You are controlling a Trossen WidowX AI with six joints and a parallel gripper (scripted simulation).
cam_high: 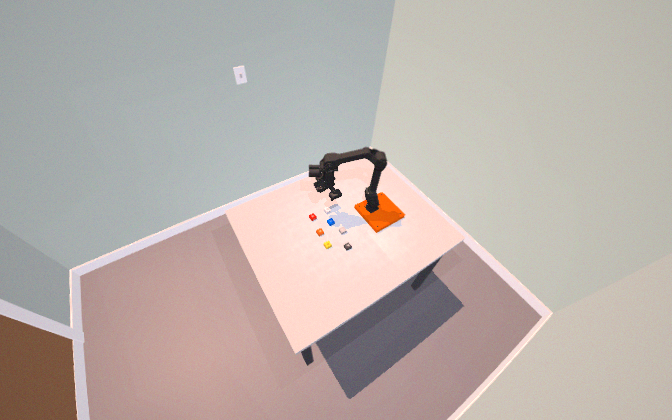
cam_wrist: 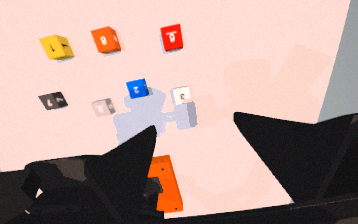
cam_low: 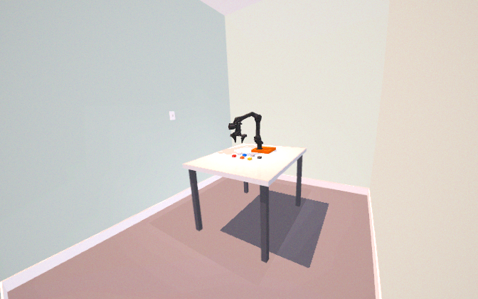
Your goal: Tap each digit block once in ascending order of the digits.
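Digits on blocks (cam_high: 330,222) too small; orange base plate (cam_wrist: 169,192) partly hidden.

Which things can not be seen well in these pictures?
- Printed digits: only specks in the top and exterior views; blurred in the wrist view, as on the small blue block.
- Flat orange base plate: wrist view, partly hidden by the open black gripper.

Arm (cam_low: 257,124): on orange base plate (cam_low: 271,151)
Gripper (cam_low: 238,138): spread wide, above blocks
Blocks (cam_low: 246,156): clustered on white table (cam_low: 227,170)
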